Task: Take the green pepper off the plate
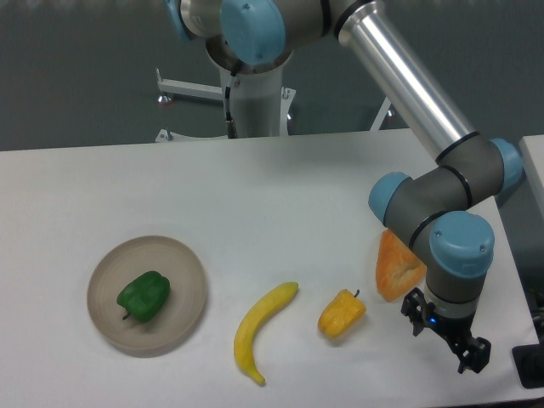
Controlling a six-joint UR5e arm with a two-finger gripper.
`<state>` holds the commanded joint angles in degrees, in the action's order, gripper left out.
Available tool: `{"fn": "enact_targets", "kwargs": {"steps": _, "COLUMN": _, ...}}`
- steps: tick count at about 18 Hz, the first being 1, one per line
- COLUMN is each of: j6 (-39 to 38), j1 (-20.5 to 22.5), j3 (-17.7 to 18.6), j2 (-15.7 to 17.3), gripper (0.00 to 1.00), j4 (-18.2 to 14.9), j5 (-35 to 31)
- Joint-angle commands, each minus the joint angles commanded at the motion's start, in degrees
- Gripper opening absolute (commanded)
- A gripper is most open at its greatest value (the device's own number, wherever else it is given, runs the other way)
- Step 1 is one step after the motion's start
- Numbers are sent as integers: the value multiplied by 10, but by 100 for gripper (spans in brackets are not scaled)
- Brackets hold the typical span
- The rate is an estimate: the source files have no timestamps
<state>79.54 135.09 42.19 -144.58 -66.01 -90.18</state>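
The small glossy green bell pepper (144, 296) lies left of centre on the round beige plate (185, 270); likely light, stiff, slippery, best pinched across its blocky body. Far right of the plate, the end effector (445, 339) hangs spread, empty

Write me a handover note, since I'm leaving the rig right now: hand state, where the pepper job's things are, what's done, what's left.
Hand: well above the table's right end, empty, fingers apart; nothing between them.
Green pepper: lies on the plate, at the table's left, untouched.
Between hand and plate: yellow pepper, banana; an orange piece sits partly behind the arm.
Done: nothing visible yet.
Left: bring the hand across to the plate, lower over the green pepper, close, lift.
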Motion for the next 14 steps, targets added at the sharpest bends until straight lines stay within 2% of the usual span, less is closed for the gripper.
{"fn": "enact_targets", "kwargs": {"steps": 14, "j6": -9, "j1": -4, "j3": -3, "j2": 1, "gripper": 100, "j4": 2, "j5": 23}}
